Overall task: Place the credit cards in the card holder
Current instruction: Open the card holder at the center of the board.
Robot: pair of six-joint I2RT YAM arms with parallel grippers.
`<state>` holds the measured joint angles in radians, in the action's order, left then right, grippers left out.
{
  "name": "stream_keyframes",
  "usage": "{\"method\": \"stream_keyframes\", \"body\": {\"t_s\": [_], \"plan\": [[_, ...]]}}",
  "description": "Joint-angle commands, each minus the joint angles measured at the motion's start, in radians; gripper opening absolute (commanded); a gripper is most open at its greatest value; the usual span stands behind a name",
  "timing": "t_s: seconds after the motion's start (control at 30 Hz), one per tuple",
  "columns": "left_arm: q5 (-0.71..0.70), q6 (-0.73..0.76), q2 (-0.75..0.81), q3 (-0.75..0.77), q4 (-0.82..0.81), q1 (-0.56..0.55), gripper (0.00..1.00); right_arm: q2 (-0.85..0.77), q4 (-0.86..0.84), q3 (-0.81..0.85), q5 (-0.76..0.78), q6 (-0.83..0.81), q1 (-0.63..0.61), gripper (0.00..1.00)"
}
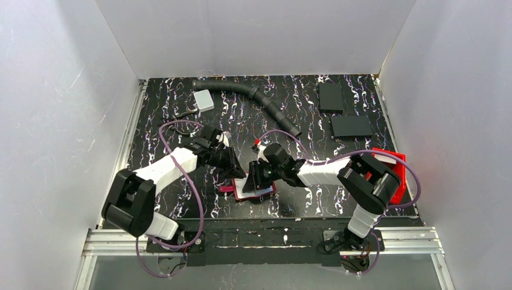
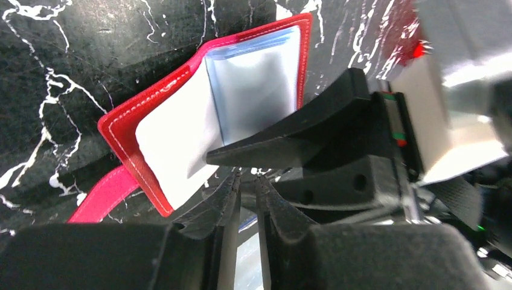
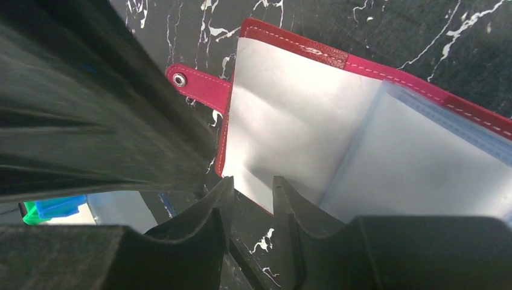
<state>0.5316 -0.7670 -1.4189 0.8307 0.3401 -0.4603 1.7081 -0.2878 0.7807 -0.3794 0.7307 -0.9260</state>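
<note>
Red folding card holder (image 1: 254, 188) lies open; left gripper (image 2: 247, 187) at nine o'clock pinches a pale card (image 2: 232, 241); right gripper (image 3: 250, 190) at three o'clock is part open, empty.

The left claw (image 2: 247, 184) is over the card holder's (image 2: 181, 121) far left corner; no loose card can be made out.

Holder (image 3: 284, 36): red stitched leather-like cover, glossy clear plastic sleeves (image 3: 422, 157). Worktop (image 1: 302, 109): smooth black marbled finish. Hose (image 1: 253, 93): ribbed matt black. Jaws: matt black plastic.

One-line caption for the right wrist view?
Open red card holder on the marbled black table, clasp tab out, right jaws at its edge.
</note>
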Motion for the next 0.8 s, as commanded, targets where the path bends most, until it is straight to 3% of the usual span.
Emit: {"method": "stream_keyframes", "body": {"t_s": [0.0, 0.1, 0.27, 0.4, 0.6, 0.77], "plan": [[-0.013, 0.006, -0.052, -0.045, -0.064, -0.017, 0.12, -0.053, 0.008, 0.002, 0.022, -0.005, 0.000, 0.38], [-0.055, 0.024, -0.059, -0.076, -0.060, -0.017, 0.11, -0.101, 0.101, 0.013, 0.065, -0.037, 0.005, 0.42], [-0.059, 0.041, -0.070, -0.094, -0.059, -0.016, 0.10, -0.224, 0.253, 0.011, 0.143, -0.088, 0.028, 0.62], [-0.057, 0.044, -0.080, -0.100, -0.063, -0.017, 0.09, -0.301, 0.366, 0.012, 0.181, -0.110, 0.063, 0.70], [-0.058, 0.043, -0.081, -0.113, -0.067, -0.017, 0.08, -0.409, 0.422, -0.030, 0.168, -0.132, 0.190, 0.78], [-0.052, 0.041, -0.088, -0.120, -0.073, -0.017, 0.08, -0.342, 0.300, -0.058, 0.014, -0.101, 0.204, 0.73]]}}
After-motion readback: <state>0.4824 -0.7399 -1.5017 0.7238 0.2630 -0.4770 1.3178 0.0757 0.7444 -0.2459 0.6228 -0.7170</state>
